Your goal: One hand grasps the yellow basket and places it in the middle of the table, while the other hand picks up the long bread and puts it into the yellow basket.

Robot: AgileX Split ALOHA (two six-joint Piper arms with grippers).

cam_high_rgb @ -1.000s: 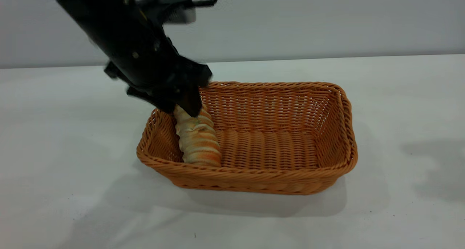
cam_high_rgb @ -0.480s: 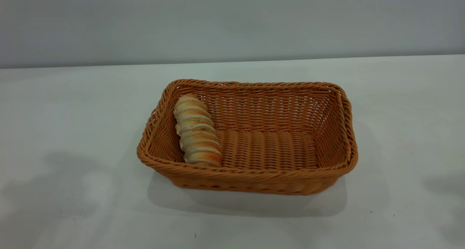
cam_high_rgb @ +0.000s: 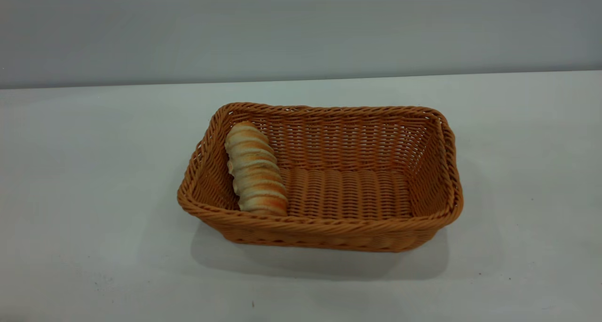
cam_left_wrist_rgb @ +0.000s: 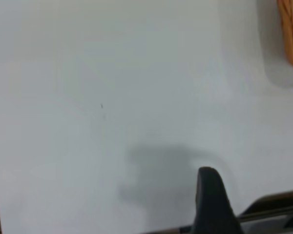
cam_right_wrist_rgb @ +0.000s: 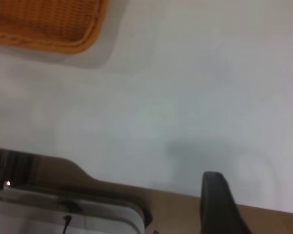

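The yellow basket [cam_high_rgb: 423, 218] stands in the middle of the white table [cam_high_rgb: 94, 171]. The long bread [cam_high_rgb: 254, 169] lies inside it against the left end wall, free of any gripper. Neither arm shows in the exterior view. In the left wrist view my left gripper [cam_left_wrist_rgb: 256, 180] hovers over bare table, away from the basket's corner [cam_left_wrist_rgb: 292, 29]; one black finger [cam_left_wrist_rgb: 210, 195] shows and the other is out of frame. In the right wrist view my right gripper [cam_right_wrist_rgb: 257, 183] is open and empty above the table's edge, far from the basket [cam_right_wrist_rgb: 44, 24].
A wooden surface and grey equipment [cam_right_wrist_rgb: 73, 209] lie beyond the table's edge in the right wrist view. Bare white table surrounds the basket on all sides.
One second ago my left gripper was over the bread in the basket. It has let go and pulled out of the exterior view. The bread stays in the basket.
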